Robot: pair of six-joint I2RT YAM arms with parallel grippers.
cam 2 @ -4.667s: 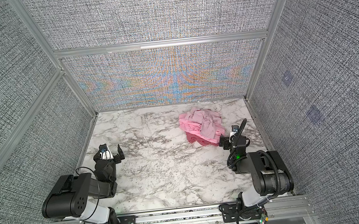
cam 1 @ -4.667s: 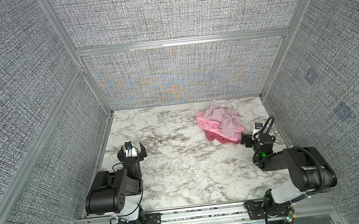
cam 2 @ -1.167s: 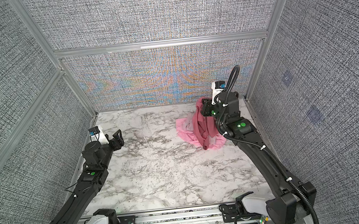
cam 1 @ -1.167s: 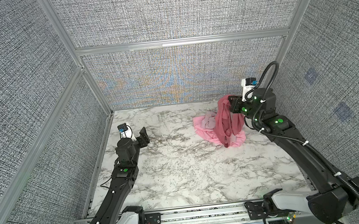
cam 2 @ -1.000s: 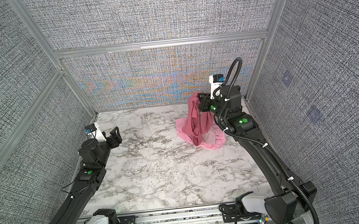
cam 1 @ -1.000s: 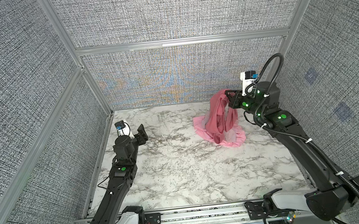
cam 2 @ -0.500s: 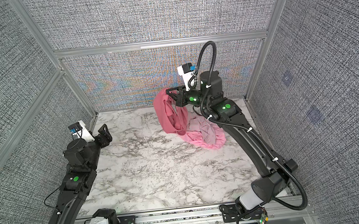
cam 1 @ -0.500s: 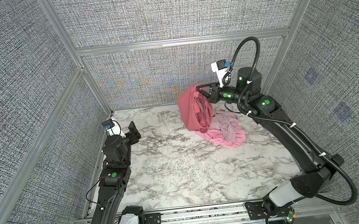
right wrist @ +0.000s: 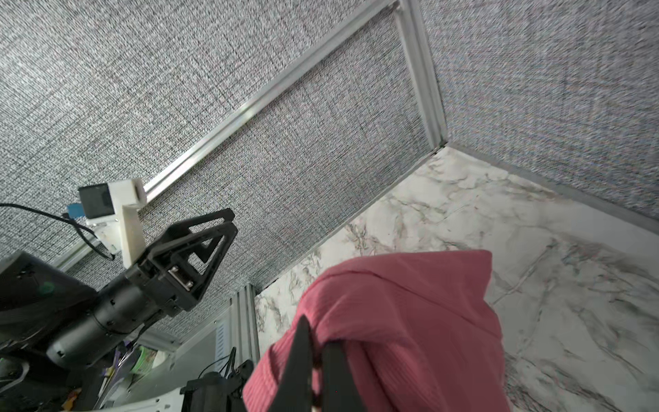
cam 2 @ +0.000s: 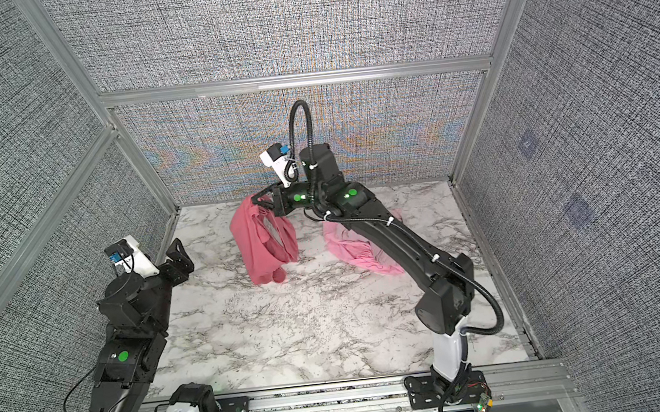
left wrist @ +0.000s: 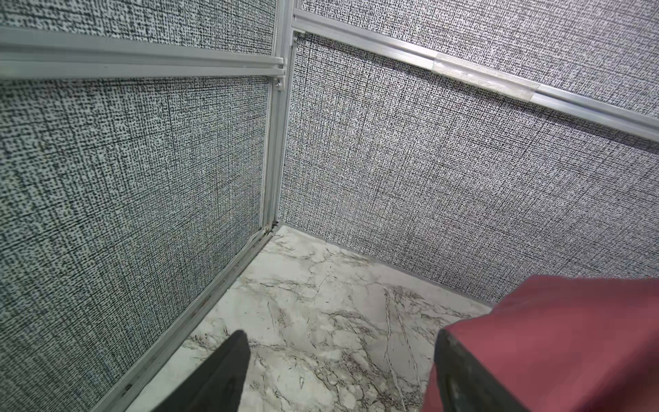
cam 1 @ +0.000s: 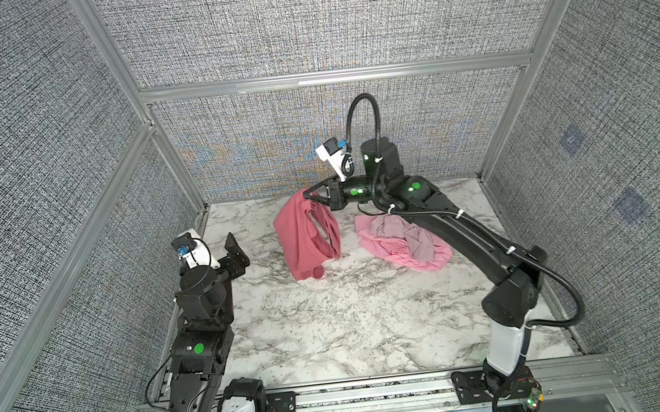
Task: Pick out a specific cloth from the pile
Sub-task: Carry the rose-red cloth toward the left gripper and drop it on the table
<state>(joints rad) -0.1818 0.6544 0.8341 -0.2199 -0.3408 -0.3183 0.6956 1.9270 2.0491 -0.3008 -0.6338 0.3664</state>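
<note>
The right gripper (cam 1: 311, 197) is seen clenched on the cloth (cam 1: 303, 238), with a top fold pinched between its 2 fingers (right wrist: 299, 360). The arm is stretched high across the back of the table (cam 1: 333, 332), and the gripper is pointed towards the left side. The cloth is hung from the closed jaws in a long, creased drape, lifted clear of the pile (cam 1: 403, 245) and carried to left of centre in both top views. Its lower end is brought down to the marble; whether it is touched there cannot be told.

The pile is left flat under the right arm, well apart from the cloth: 1 bright pink piece with 1 greyish-mauve piece (cam 1: 420, 243) laid on top.

Over on the left, the left gripper (cam 1: 237, 250) is held released, its jaws spread wide and nothing is caught between them (left wrist: 338, 339). It is raised above the table near the left wall and aimed at the back wall, with the cloth off to its right and a gap shown between the 2 in a top view (cam 2: 177, 256). In the left wrist view, dark red cloth (left wrist: 570, 339) is seen just beyond 1 finger (left wrist: 444, 360).
</note>
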